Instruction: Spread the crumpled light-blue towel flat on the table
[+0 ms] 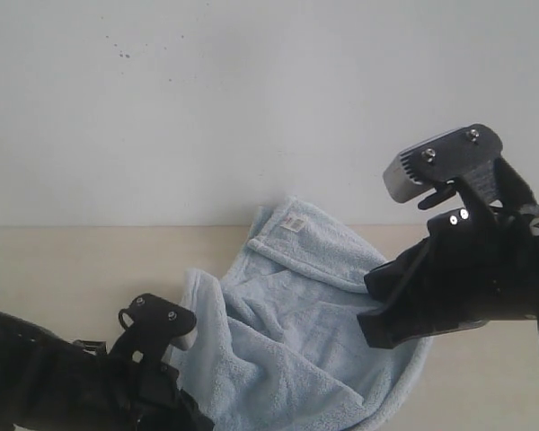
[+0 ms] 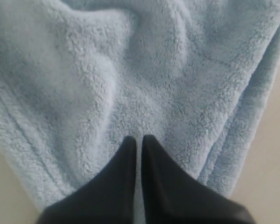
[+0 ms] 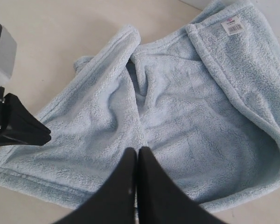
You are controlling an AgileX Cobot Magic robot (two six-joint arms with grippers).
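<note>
1. Towel point(image 1: 287, 332), pale blue and fluffy, lies crumpled on the beige table point(image 1: 63, 269), midway between the two arms, with its far corner reaching toward the white wall point(image 1: 207, 108).
2. That far corner is folded over on itself and shows the small white label point(image 3: 233, 24) beside the stitched hem. Deep creases run through the cloth's middle, and one side edge is rolled inward.
3. Left gripper point(image 2: 138, 140) has its black fingers drawn together with only a thin slit between them. The tips are down at the pile, close to a hemmed edge, and no cloth is nipped between them.
4. Right gripper point(image 3: 137, 151) has its jaws pressed tight together, the tips over a crease near the towel's middle. They do not touch the pile.
5. Seen from the right wrist, the left arm point(image 3: 18, 126) sits at the towel's side edge.
</note>
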